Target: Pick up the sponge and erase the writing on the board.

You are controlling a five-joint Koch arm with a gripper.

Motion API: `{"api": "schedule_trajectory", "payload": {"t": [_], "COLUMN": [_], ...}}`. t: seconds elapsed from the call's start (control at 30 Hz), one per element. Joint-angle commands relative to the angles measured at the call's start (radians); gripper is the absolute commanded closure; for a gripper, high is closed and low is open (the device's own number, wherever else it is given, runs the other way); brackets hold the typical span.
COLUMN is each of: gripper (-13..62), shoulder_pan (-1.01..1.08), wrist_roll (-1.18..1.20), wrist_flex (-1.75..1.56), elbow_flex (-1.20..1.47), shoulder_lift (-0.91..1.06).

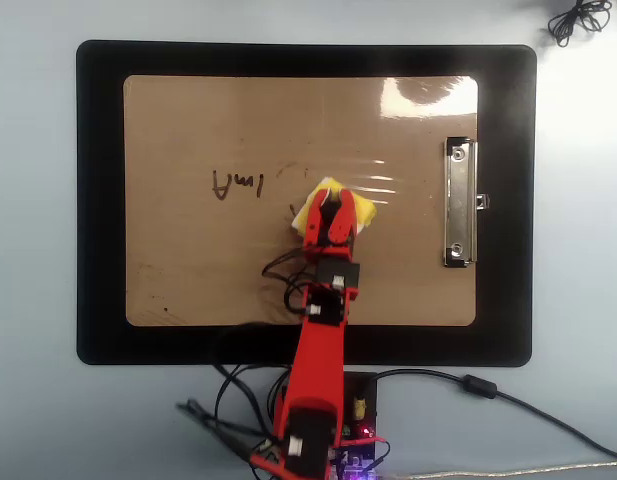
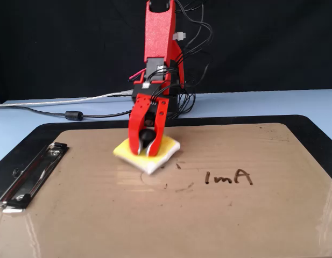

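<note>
Tan-brown board [image 1: 188, 280] on a black mat [image 1: 98, 200], sponge pressed down mid-board.

Largest first: the board lies flat on the pale bench [image 1: 38, 420], silver clip [image 1: 460, 203] at the overhead view's right. The red claw [image 2: 143, 153] grips the sponge [image 2: 157, 156] by its black knob, and the pad sits just right of the writing [image 1: 237, 184] in that view. Wiping well likely means steady downward pressure and sweeping flat across the letters.

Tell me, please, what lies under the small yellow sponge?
The yellow sponge, gripped by the red tool, rests on the glossy tan clipboard. Any marks beneath it are hidden.
</note>
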Motion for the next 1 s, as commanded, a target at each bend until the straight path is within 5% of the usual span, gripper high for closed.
{"api": "schedule_trajectory", "payload": {"t": [0.0, 0.17, 0.43, 0.77, 0.97], "gripper": [57.5, 57.5, 57.5, 57.4, 57.5], "shoulder_pan": [0.018, 0.020, 0.049, 0.041, -0.025], "wrist_roll": [0.009, 0.009, 0.017, 0.017, 0.011], "wrist_flex": [-0.018, -0.017, -0.017, -0.018, -0.018], "elbow_flex": [-0.158, -0.299, 0.212, -0.189, 0.253], "shoulder_lift": [-0.160, -0.253, 0.175, -0.169, 0.216]}}
